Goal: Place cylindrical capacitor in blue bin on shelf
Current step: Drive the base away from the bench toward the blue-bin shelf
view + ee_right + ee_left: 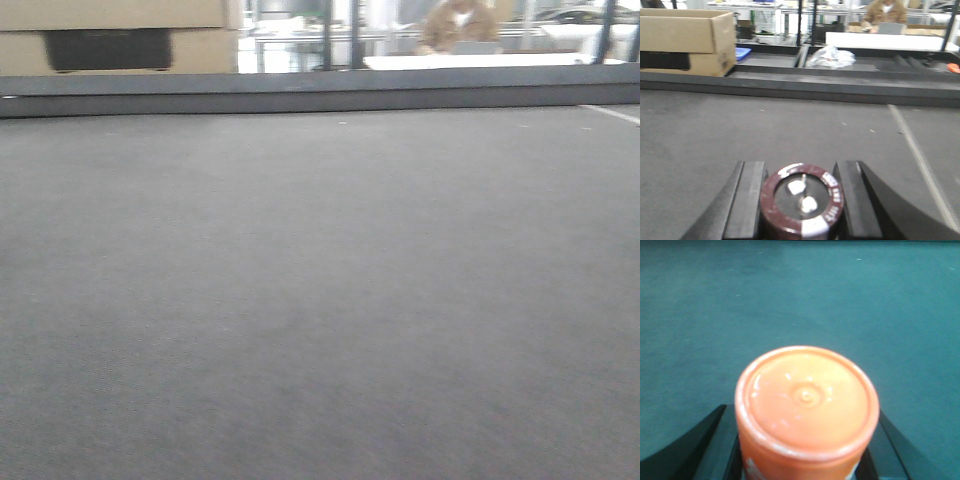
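Front view: a grey surface (320, 300) and a cardboard box (120, 35) at 11 o'clock; no shelf or blue bin shows. Left wrist view: the left gripper (805, 450) pinches an orange-capped container (807, 400). Right wrist view: the right gripper (800, 192) clamps the cylindrical capacitor (802, 202) at 6 o'clock, 2 terminals up. A jolt in transit could slide the smooth cylinder out.

Workshop or warehouse floor, grey tabletop (320, 300), stacked cardboard boxes (687, 42); metal-framed tables (765, 8), seated worker (885, 11)
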You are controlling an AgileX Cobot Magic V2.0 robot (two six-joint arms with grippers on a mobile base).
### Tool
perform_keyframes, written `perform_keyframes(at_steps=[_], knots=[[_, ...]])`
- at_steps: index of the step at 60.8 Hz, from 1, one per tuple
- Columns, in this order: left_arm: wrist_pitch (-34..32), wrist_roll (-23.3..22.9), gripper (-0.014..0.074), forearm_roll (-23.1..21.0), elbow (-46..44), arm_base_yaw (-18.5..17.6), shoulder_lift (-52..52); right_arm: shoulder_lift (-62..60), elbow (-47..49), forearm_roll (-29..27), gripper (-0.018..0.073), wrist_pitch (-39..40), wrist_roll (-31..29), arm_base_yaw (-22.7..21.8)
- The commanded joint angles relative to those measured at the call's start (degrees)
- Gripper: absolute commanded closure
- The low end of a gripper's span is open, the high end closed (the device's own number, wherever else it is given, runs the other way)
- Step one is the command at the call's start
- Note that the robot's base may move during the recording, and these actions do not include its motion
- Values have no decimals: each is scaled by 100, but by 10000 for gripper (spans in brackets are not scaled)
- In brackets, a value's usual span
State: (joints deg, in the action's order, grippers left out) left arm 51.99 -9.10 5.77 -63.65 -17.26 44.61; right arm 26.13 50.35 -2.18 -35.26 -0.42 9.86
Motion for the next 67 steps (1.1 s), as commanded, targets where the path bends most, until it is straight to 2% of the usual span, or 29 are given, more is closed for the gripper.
perform_keyframes(at_steps=[1, 67], knots=[[-82, 13, 708, -8, 10, -33, -14, 5, 51, -9, 721, 121, -16, 9], [-82, 13, 708, -8, 10, -33, -24, 5, 51, -9, 721, 121, -16, 9]])
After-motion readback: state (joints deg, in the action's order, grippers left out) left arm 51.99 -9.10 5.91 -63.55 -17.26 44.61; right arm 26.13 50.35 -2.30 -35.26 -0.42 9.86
